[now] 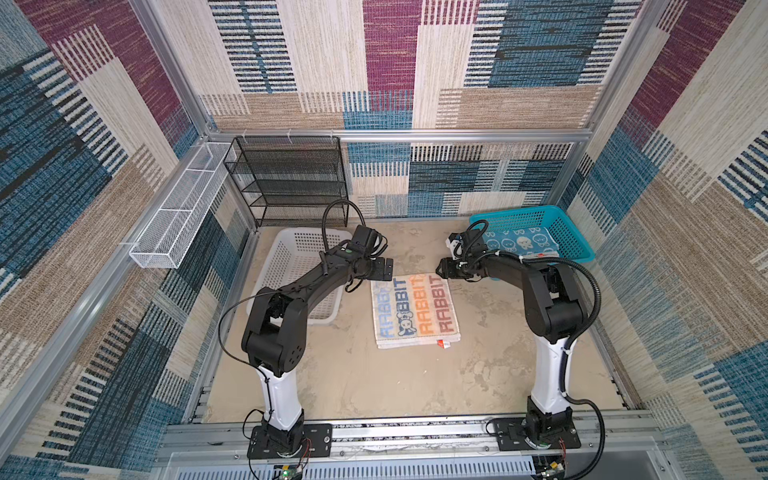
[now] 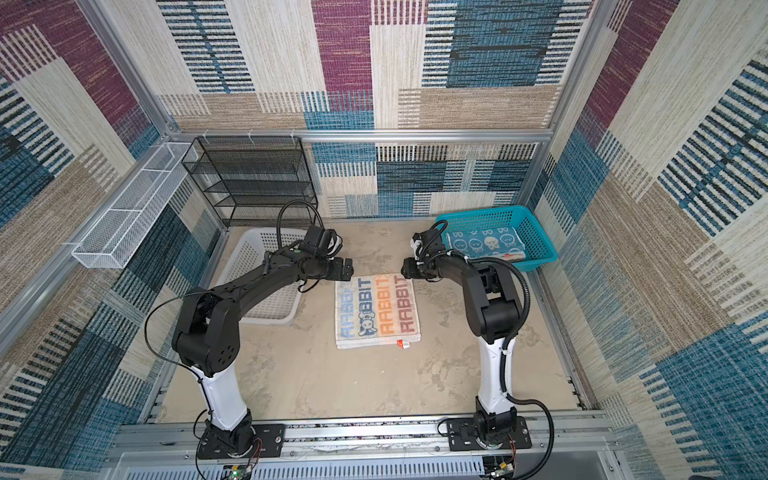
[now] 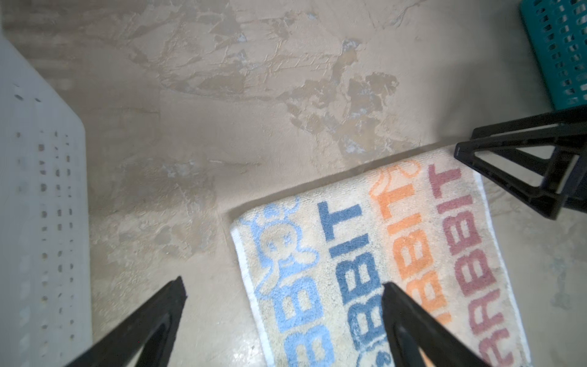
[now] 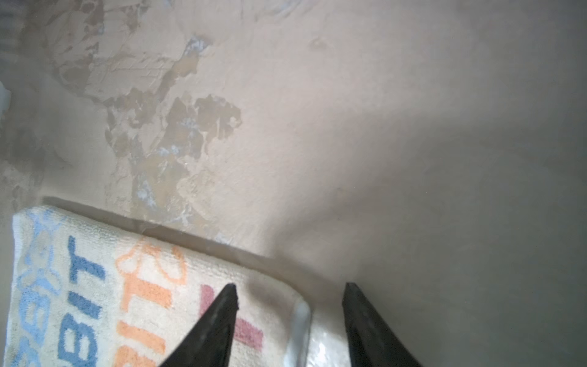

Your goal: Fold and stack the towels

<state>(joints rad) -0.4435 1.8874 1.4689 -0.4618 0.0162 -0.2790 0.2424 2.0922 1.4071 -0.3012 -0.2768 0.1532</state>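
While both arms reach over its far edge, the cream terry towel with blue, orange and pink RABBIT lettering (image 1: pixel 415 309) lies flat mid-table. The left gripper (image 3: pixel 282 282) has its jaws spread wide and grips nothing. One finger is over the towel's dark blue letters, the other over the bare tan mottled table (image 1: pixel 374 382). Whether it touches the cloth, cannot tell. The right gripper (image 4: pixel 289 284) has its jaws partly apart and straddles the towel's far right corner. One finger is over the pink letters, the other off the cloth over the table. Nothing is pinched between them, and contact is unclear.

Both wrist views cut off the towel's near half, and the right wrist view is soft and blurred. In both top views the left arm covers part of the white perforated plastic basket (image 1: pixel 291 257). The right arm hides the near corner of the teal perforated plastic basket (image 1: pixel 552 220). A blue terry towel with white rabbit faces (image 1: pixel 519 241) lies flat inside the teal basket. A thin red-and-white edge shows just beneath it, too small to identify.

The lettered towel sits between the two baskets, touching neither. The two grippers face each other across its far edge, one at each far corner. A small orange-red tag (image 1: pixel 442 344) sticks out at its near right corner.
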